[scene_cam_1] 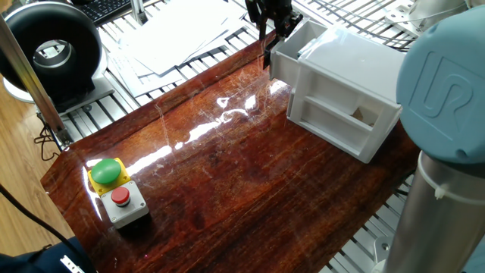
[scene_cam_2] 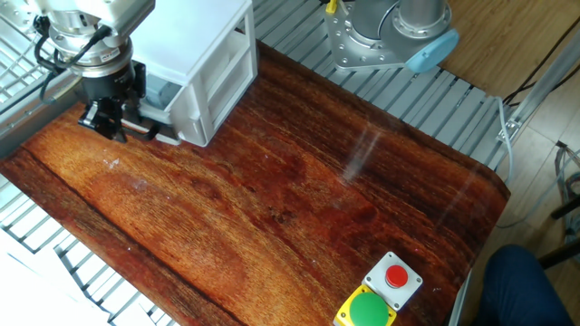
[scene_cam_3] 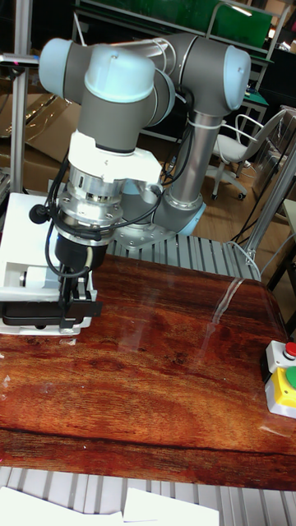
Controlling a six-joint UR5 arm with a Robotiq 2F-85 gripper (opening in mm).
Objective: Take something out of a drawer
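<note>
The white cabinet stands at the table's far corner, with its upper drawer pulled out over the wood. A pale grey cube lies inside this drawer. My gripper hangs at the drawer's outer front edge, beside the cube and not touching it. Its dark fingers stand slightly apart and hold nothing. In the one fixed view the gripper hovers over the drawer, whose wall hides the cube. In the tall view the gripper points down at the drawer's dark front.
A grey button box with green and red buttons sits near the opposite table corner. The cabinet's lower drawer is pushed in. Loose papers and a black round device lie beyond the table edge. The arm's base stands behind the table.
</note>
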